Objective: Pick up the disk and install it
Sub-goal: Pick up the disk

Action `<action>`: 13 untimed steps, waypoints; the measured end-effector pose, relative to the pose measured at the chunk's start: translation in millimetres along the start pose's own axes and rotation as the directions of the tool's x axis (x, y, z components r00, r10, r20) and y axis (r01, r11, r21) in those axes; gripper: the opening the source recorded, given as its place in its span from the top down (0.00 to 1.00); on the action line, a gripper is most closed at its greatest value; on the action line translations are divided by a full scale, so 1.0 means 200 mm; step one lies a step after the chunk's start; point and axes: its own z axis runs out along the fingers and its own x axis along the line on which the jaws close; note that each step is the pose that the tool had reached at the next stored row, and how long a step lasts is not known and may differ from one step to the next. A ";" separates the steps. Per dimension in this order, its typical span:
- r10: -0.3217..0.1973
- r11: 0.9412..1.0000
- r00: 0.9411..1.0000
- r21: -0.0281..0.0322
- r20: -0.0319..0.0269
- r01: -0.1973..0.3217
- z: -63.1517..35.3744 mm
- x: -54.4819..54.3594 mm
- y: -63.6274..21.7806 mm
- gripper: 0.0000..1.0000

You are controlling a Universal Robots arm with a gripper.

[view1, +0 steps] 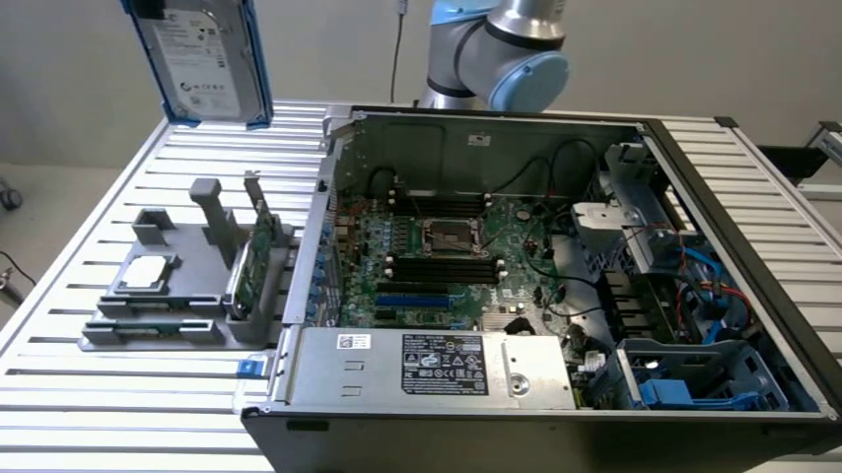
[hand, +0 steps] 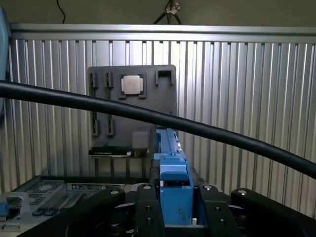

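Observation:
The disk (view1: 204, 59), a silver-grey drive with a white label in a bright blue carrier, hangs upright high above the slatted table at the exterior view's left. In the wrist view I look down its blue edge (hand: 174, 177), which sits clamped between the two black fingers (hand: 148, 212) of my gripper (hand: 177, 210). The gripper is shut on the disk. Far below it lies the grey parts holder (hand: 158, 98).
The open computer case (view1: 736, 177) fills the table's middle and right, with blue drive bays (view1: 697, 379) at its front right corner. The grey holder (view1: 172, 296) carries a small silver chip (view1: 145, 274) and an upright green card (view1: 256, 251). A black cable (hand: 148, 116) crosses the wrist view.

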 end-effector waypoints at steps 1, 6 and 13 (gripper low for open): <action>-0.001 1.000 1.000 0.000 0.000 0.001 -0.006 0.00 -0.022 0.67; -0.005 1.000 1.000 0.000 0.002 0.005 -0.033 0.01 -0.136 0.67; -0.007 1.000 1.000 0.000 0.003 0.007 -0.048 0.04 -0.296 0.67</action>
